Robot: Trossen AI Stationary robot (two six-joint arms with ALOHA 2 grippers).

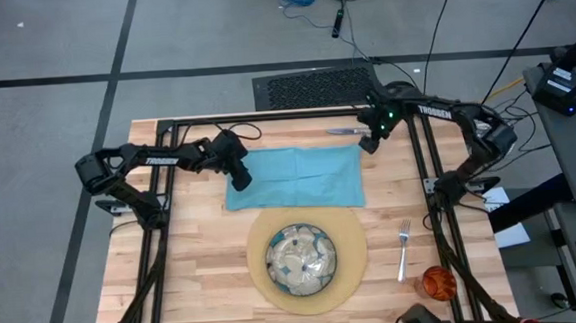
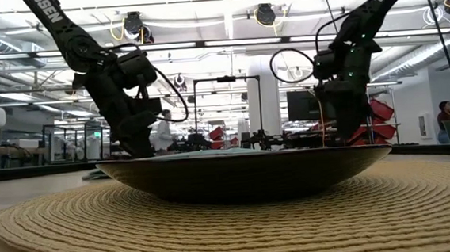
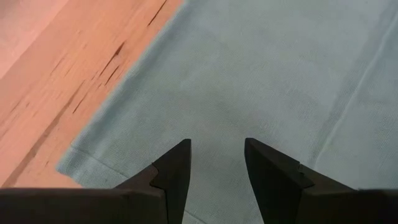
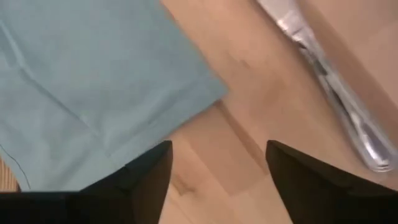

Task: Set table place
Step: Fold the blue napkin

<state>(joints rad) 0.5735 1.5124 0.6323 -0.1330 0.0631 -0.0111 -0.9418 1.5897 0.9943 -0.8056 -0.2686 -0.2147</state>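
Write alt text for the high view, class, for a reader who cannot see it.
A teal napkin lies spread on the wooden table, the left gripper at one end and the right gripper at the other. Nearer are a plate on a round placemat, a fork and an orange cup.

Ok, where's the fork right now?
In the high view the fork lies on the table right of the placemat, just above the orange cup.
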